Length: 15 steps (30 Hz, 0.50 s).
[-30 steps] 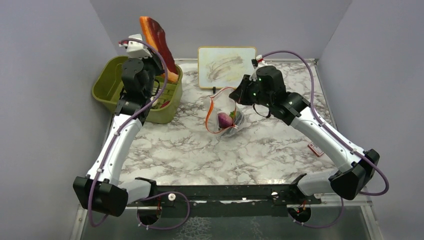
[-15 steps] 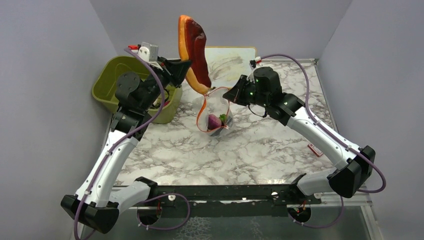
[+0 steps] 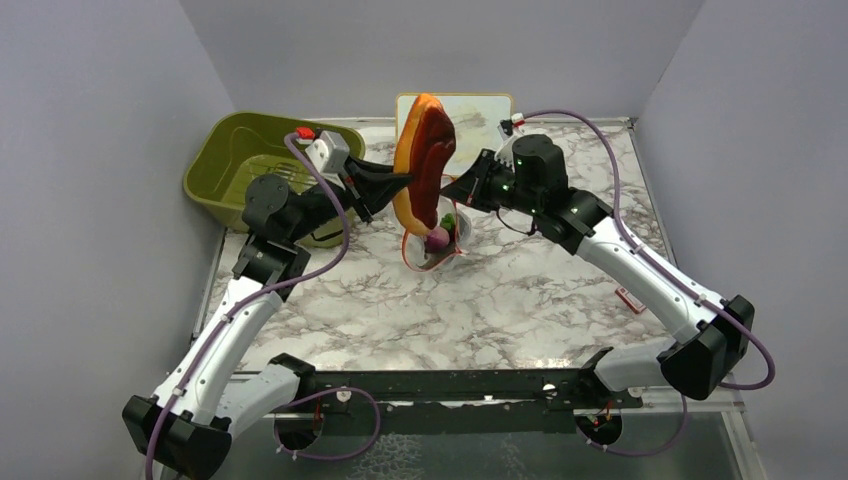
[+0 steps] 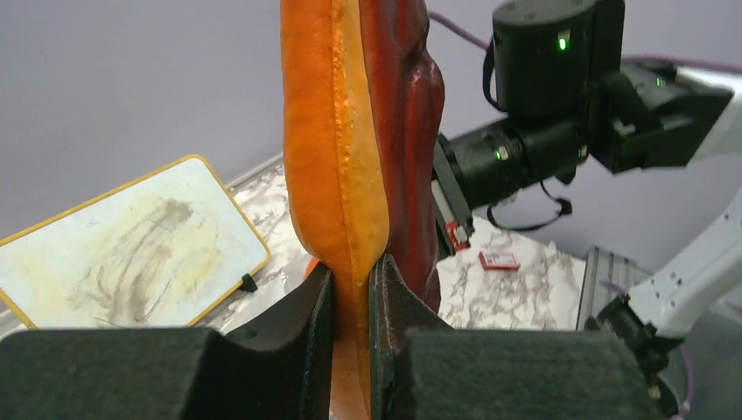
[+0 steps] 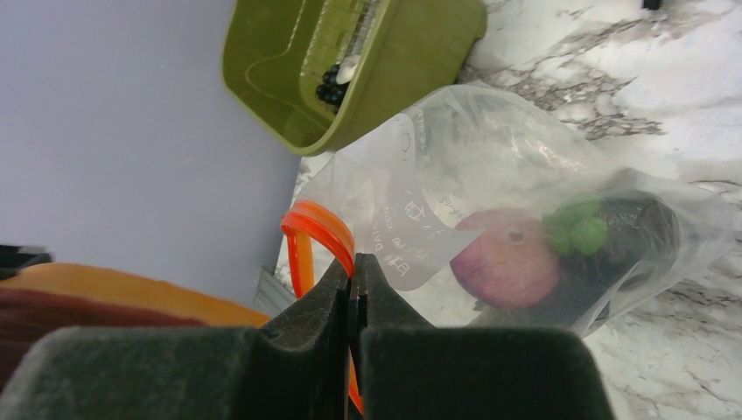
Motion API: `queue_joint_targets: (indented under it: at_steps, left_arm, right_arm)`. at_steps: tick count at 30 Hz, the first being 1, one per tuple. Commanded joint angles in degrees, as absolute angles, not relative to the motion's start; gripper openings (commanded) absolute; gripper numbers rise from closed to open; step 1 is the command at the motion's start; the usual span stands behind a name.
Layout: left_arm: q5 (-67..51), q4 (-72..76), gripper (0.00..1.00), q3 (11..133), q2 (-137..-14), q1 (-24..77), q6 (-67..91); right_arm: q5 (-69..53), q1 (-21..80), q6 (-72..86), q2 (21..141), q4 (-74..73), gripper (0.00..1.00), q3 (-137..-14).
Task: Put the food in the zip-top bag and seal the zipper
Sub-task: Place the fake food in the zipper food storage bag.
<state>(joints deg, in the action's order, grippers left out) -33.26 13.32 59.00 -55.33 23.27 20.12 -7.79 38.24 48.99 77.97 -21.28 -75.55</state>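
Observation:
My left gripper [image 3: 398,183] is shut on the long orange-and-red slab of meat, holding it upright just above the open mouth of the clear zip-top bag [image 3: 436,243]; the left wrist view shows the meat pinched between my fingers [image 4: 308,306]. My right gripper [image 3: 462,192] is shut on the bag's orange-red zipper strip [image 5: 319,229] and holds the mouth up and open. Inside the bag lie a pink-purple piece [image 5: 507,260], green pieces [image 5: 577,224] and a dark piece. Dark grapes [image 5: 331,83] lie in the olive-green bin [image 5: 385,61].
The olive-green bin [image 3: 225,160] stands at the back left. A white board with a yellow rim [image 3: 474,113] lies at the back centre. A small red card [image 3: 630,298] lies on the marble table [image 3: 480,300] at the right.
My left gripper has carried the meat from above the bin rightward to over the bag's mouth. My right gripper kept its hold and shifted the bag slightly left.

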Motion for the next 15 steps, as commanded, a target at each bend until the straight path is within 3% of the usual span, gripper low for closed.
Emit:
queue_joint_targets:
  at_steps: [1,15]
  left_arm:
    - [-42.77,20.05,0.00,55.28,-54.14,23.82,11.50]
    - [-59.55,25.73,0.00,51.66,-57.78,25.38,-9.32]
  right_arm:
    - [-15.01,38.14,50.78,75.61,-17.40,0.01,-73.85]
    - [-21.56,38.10,49.76,74.54,-17.39,0.01,-72.73]
